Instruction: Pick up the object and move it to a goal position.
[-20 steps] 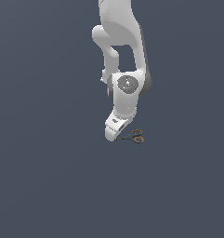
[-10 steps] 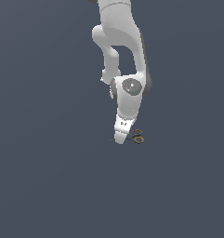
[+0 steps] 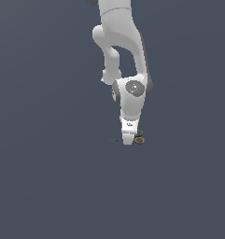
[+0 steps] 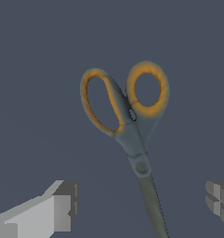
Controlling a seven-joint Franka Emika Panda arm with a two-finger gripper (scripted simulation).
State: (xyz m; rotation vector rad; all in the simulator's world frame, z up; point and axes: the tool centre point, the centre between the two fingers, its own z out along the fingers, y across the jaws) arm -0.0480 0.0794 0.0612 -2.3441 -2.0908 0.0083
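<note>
The object is a small pair of scissors (image 4: 132,125) with two orange-yellow ring handles and thin dark blades, lying flat on the grey floor. In the exterior view only its rings (image 3: 139,137) and a blade tip show from behind my white hand. My gripper (image 3: 128,141) is lowered right over it, close to the floor. In the wrist view my gripper (image 4: 141,209) stands open, one finger (image 4: 57,209) on each side of the blade, with a wide gap and no contact.
A plain dark grey floor (image 3: 48,177) stretches all around. The white arm (image 3: 121,42) rises from the hand toward the exterior view's top edge. No other objects are in view.
The hand has swung toward the exterior view's right and dropped lower, moving from beside the scissors to directly over them, so it now covers most of them.
</note>
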